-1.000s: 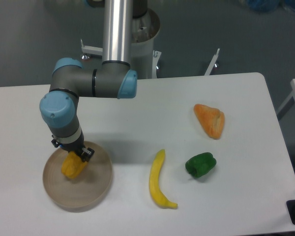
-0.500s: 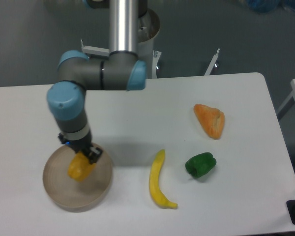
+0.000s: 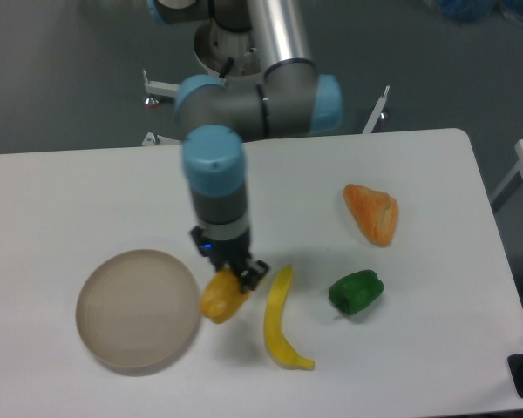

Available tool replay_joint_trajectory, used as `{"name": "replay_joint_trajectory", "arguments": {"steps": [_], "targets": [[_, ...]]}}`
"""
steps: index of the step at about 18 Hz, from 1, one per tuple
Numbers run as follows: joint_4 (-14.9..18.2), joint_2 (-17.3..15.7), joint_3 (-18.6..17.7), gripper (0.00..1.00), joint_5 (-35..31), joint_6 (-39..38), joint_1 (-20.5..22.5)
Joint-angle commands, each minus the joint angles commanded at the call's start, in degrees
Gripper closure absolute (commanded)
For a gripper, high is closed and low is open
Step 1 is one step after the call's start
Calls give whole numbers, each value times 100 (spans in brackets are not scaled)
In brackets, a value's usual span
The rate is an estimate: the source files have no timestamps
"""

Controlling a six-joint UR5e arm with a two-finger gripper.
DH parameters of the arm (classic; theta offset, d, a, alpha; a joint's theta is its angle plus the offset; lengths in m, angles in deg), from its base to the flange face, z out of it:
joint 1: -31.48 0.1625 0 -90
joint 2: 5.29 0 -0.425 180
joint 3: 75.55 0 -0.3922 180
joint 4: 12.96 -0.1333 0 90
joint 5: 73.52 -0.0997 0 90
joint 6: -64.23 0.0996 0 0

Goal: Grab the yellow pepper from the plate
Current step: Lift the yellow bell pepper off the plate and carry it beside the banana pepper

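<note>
The plate (image 3: 138, 310) sits at the near left of the bench (image 3: 87, 200). Just beside its right rim, the gripper (image 3: 229, 280) holds the pepper (image 3: 221, 296), between the plate and the banana (image 3: 283, 320). Right of the banana lies a second pepper (image 3: 356, 292); behind that one, farther back on the bench, lies a wedge-shaped orange thing.

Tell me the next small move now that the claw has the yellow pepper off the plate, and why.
Probably keep the claw shut and move on without lifting higher. The yellow pepper hangs in its grip just right of the bare plate, with the banana lying close on its other side, but more travel at this height should clear it.
</note>
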Motion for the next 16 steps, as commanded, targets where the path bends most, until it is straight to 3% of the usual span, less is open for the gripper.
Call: {"name": "replay_joint_trajectory", "arguments": {"steps": [16], "targets": [[-97,26,-79,52,0,195,264]]}}
